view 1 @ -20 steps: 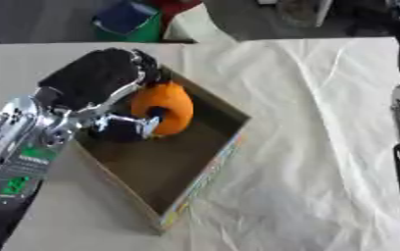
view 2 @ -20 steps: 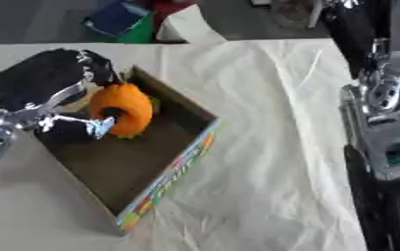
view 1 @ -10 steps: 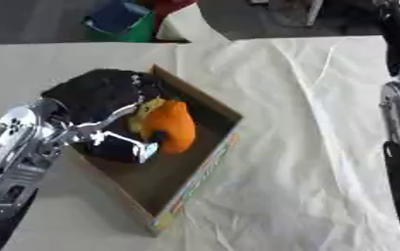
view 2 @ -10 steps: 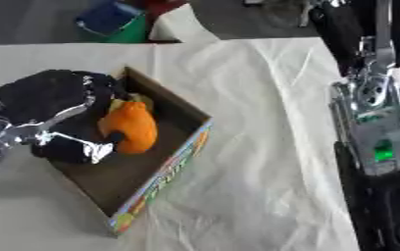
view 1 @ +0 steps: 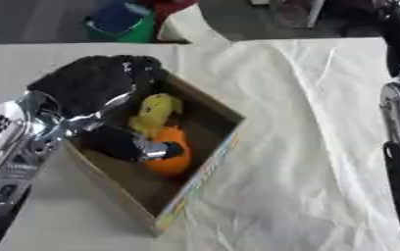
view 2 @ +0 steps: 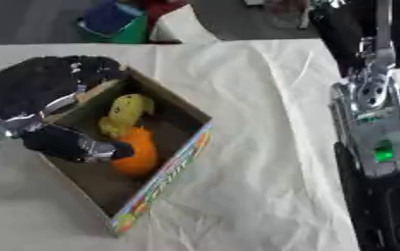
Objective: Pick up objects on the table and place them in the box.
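Two soft toys, an orange rounded plush [view 1: 169, 156] and a yellow plush [view 1: 155, 112], are lying inside the open cardboard box [view 1: 205, 165]; they look light and squashy, best grasped around the middle. The left hand [view 1: 92, 90] is hovering over the box, fingers [view 1: 122, 143] curling beside the orange one, apparently gripping nothing. A wrinkled white cloth [view 1: 306, 147] is covering the bench.

Left hand [view 1: 96, 88] has lowered the orange object [view 1: 169, 156] onto the box [view 1: 205, 169] floor; a yellow object [view 1: 156, 112] is now exposed beside it.
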